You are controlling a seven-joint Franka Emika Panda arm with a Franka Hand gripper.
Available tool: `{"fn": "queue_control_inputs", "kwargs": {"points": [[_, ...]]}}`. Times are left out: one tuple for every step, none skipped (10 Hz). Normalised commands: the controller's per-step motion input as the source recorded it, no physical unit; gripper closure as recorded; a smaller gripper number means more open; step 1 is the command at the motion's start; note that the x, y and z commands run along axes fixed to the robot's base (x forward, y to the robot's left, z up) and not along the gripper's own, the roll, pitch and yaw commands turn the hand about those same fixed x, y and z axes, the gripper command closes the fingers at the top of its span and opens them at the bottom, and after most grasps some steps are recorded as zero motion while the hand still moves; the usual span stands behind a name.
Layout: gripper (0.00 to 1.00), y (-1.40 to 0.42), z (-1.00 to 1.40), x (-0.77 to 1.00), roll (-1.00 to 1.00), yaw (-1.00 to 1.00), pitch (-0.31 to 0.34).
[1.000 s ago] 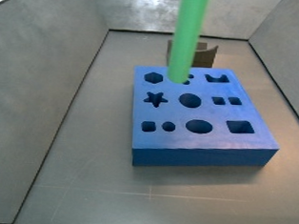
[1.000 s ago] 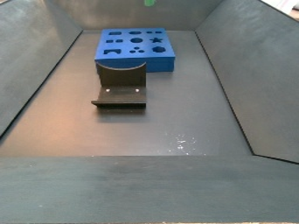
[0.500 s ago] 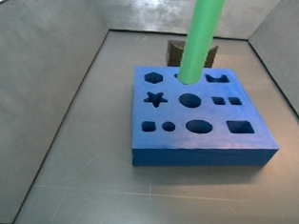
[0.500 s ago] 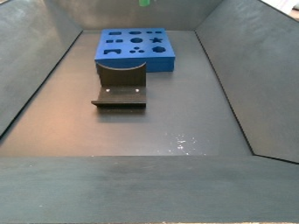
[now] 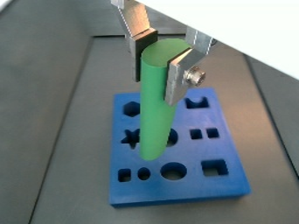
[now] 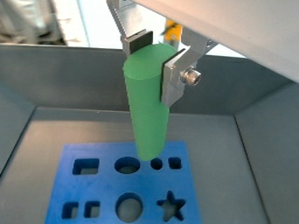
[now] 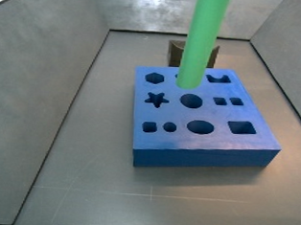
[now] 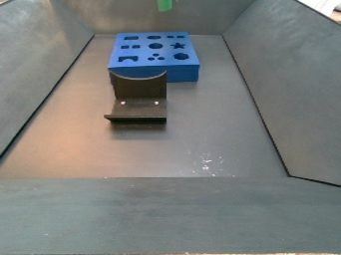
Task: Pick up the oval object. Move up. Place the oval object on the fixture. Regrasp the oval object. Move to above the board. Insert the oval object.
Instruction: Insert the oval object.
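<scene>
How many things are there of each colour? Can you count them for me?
Green: 1, the smooth bright green oval peg, held upright above the board by the silver gripper.
Blue: 1, the thick blue square board with shaped cut-outs.
Dark brown-grey: 1, the small notched fixture on the floor.
Total: 3 things, plus the gripper.

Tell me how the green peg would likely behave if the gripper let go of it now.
Probably stiff: the oval object hangs straight from the gripper. Its smooth surface may be slippery. Tall and narrow, hanging above the board, it would likely topple and roll if dropped.
</scene>
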Motion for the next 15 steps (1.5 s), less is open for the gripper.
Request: {"fn": "queue_control_inputs", "kwargs": {"points": [[1.00, 0.00, -0.23, 0.16, 0.02, -0.88, -0.019], [1.00, 0.00, -0.19, 0.12, 0.01, -0.92, -0.016], [1.00, 0.00, -0.17, 0.13, 0.00, -0.91, -0.017], [1.00, 0.00, -0.11, 0.13, 0.00, -0.92, -0.019], [1.00, 0.00, -0.11, 0.15, 0.00, -0.90, -0.014], [1.00, 0.00, -0.11, 0.11, 0.00, -0.93, -0.011], [1.00, 0.00, -0.14, 0.08, 0.00, -0.95, -0.007], [1.00, 0.00, -0.13, 0.03, 0.00, -0.99, -0.006], [1.00, 0.00, -0.13, 0.04, 0.00, -0.99, -0.007], [1.00, 0.00, -0.13, 0.06, 0.00, -0.97, -0.020], [1.00, 0.00, -0.15, 0.20, 0.00, -0.85, -0.020], [1.00, -0.03, -0.19, 0.39, 0.02, -0.69, -0.020], [1.00, -0.05, -0.24, 0.49, 0.05, -0.60, -0.020], [1.00, -0.08, -0.23, 0.53, 0.05, -0.55, -0.010], [1.00, -0.20, -0.25, 0.54, 0.05, -0.47, 0.000]]}}
